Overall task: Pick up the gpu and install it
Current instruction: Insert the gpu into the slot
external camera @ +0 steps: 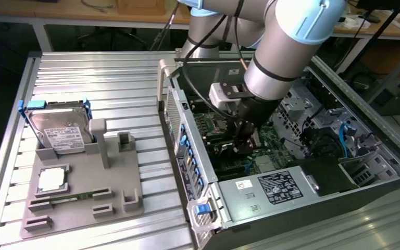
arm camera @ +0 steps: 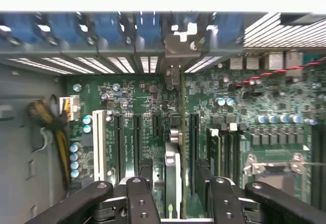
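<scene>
The gpu (arm camera: 172, 168) is seen standing edge-on in a motherboard (arm camera: 244, 107) slot inside the opened computer case (external camera: 283, 190), its silver bracket reaching the rear slot openings (full seating cannot be confirmed). The claw (arm camera: 175, 203) is held directly over the card, its fingers (arm camera: 140, 198) spread to either side with gaps visible, gripping nothing. Installation is judged nearly finished. On the surface (external camera: 102, 78), a hard drive (external camera: 60, 127) remains in its grey fixture (external camera: 82, 200).

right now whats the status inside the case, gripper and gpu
Gripper down inside the computer case, fingers apart either side of the gpu. Gpu upright on edge at a motherboard slot. Nothing in the way.
</scene>
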Robot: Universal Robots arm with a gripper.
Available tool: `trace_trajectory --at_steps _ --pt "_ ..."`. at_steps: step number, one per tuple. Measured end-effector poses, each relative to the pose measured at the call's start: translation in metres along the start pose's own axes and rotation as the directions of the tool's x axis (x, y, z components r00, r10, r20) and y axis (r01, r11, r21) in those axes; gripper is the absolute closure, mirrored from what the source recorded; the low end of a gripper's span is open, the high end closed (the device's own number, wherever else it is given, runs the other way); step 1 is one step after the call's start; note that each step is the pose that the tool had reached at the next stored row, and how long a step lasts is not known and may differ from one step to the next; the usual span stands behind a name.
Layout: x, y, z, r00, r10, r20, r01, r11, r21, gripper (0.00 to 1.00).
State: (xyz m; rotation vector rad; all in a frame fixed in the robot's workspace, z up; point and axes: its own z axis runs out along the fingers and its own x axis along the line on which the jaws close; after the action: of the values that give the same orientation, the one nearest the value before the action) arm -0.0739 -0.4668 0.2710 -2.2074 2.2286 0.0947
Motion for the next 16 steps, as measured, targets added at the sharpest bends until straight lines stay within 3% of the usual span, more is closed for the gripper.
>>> trace_trajectory --at_steps 5,6,9,13,14,16 --pt "-0.001 0.0006 -0.0224 1.0000 0.000 -0.0011 0.000 1.0000 0.0000 0.54" --pt "-0.001 0.0005 -0.0227 1.0000 0.000 -0.0048 0.000 1.0000 0.0002 0.54" --pt "-0.001 0.0005 -0.0228 1.0000 0.000 -0.0052 0.000 1.0000 0.0002 0.55" --pt "-0.001 0.0006 -0.0228 1.0000 0.000 -0.0052 0.000 1.0000 0.0002 0.80" --pt "-0.001 0.0006 -0.0228 1.0000 0.000 -0.0053 0.000 1.0000 0.0001 0.80" --pt "-0.001 0.0006 -0.0228 1.0000 0.000 -0.0052 0.000 1.0000 0.0001 0.89"
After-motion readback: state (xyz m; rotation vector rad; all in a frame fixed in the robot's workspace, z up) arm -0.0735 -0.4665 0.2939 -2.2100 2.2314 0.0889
